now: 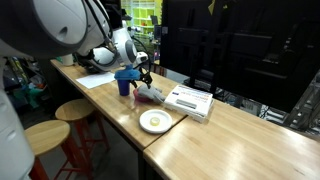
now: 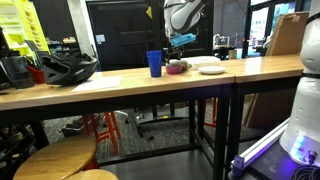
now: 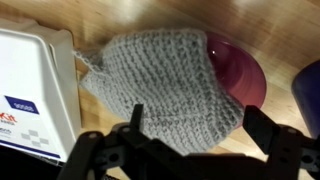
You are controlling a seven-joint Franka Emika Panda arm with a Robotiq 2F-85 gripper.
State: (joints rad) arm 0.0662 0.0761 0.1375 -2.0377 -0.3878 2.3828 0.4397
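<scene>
Lab space, wooden workbench [image 1: 250,135], round stools [image 1: 75,110]

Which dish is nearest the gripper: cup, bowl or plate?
The purple bowl, the only one with a grey knitted cloth over it; the gripper hangs above.

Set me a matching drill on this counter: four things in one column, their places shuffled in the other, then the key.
Things:
1. grey knitted woollen cloth
2. blue plastic cup
3. white round plate
4. white rectangular box

Places:
A. lying flat near the edge of the wooden counter
B. standing upright
C. beside the cloth, with a printed label on it
D. draped over the purple round bowl

Pairs: 1-D, 2-B, 3-A, 4-C
</scene>
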